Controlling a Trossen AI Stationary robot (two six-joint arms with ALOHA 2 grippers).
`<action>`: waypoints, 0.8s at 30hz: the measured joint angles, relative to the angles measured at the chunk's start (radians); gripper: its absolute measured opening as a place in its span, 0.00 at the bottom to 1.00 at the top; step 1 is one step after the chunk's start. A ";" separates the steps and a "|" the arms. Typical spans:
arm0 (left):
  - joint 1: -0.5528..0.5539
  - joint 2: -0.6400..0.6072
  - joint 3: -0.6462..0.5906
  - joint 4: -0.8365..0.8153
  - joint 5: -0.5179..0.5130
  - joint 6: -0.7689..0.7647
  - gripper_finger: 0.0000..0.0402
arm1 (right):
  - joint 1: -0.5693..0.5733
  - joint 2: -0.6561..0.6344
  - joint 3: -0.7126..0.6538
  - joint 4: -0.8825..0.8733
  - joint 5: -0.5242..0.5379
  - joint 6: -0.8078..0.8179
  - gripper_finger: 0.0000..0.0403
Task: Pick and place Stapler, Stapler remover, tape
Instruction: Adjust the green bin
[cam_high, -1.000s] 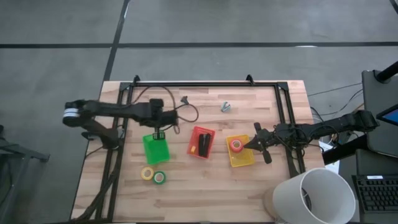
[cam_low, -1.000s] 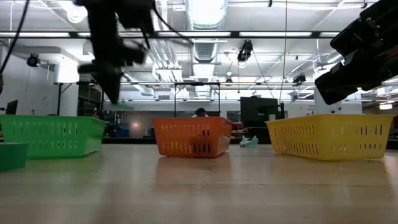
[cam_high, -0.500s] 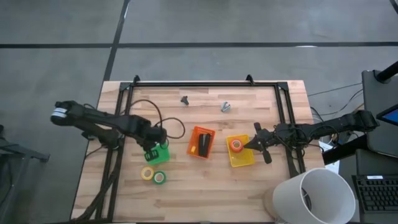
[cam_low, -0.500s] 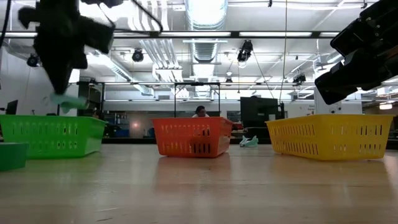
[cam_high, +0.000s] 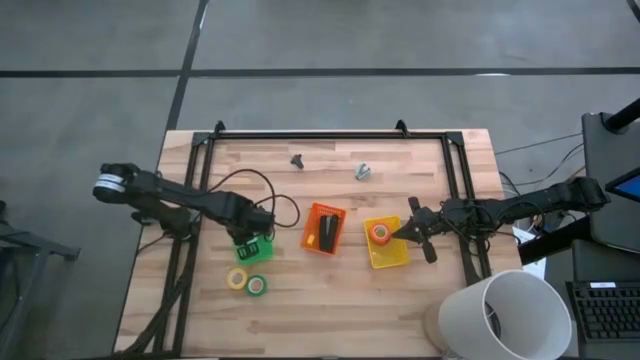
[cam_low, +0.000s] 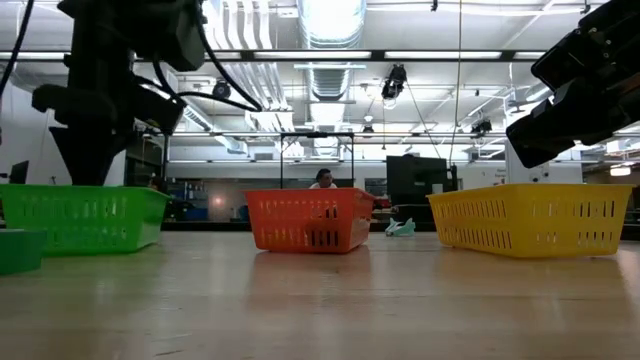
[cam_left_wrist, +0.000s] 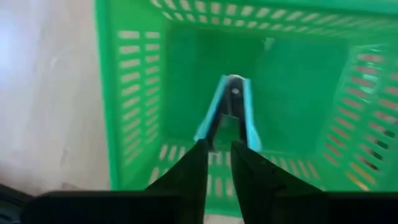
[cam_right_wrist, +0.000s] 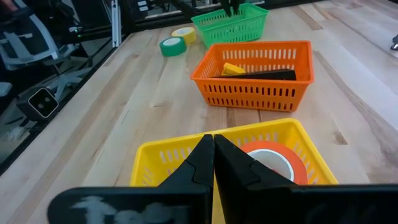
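**Left gripper hangs over green bin, remover inside**

On the wooden table (cam_high: 330, 290), the left gripper (cam_left_wrist: 217, 163) hangs above the green bin (cam_high: 254, 247), fingers slightly parted and holding nothing; a pale blue staple remover (cam_left_wrist: 229, 113) lies on the bin floor just beyond the fingertips. Near the bin, a yellow tape roll (cam_high: 237, 279) and a green tape roll (cam_high: 257, 286) sit side by side on the table. At centre, the black stapler (cam_high: 327, 231) lies in the orange bin (cam_high: 324, 229). To the right, an orange tape roll (cam_high: 379, 233) rests in the yellow bin (cam_high: 385, 244), where the right gripper (cam_right_wrist: 213, 154) waits at the rim, fingers pressed together and empty.
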 joint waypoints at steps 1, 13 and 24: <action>0.005 0.005 0.000 -0.001 -0.014 0.000 0.21 | 0.000 0.000 0.000 0.000 0.000 0.000 0.02; 0.098 0.037 0.000 0.105 -0.128 0.175 0.35 | 0.000 0.000 0.000 0.000 0.000 -0.007 0.02; 0.166 0.096 0.000 0.195 -0.224 0.314 0.33 | 0.000 0.000 0.000 0.000 0.000 -0.014 0.02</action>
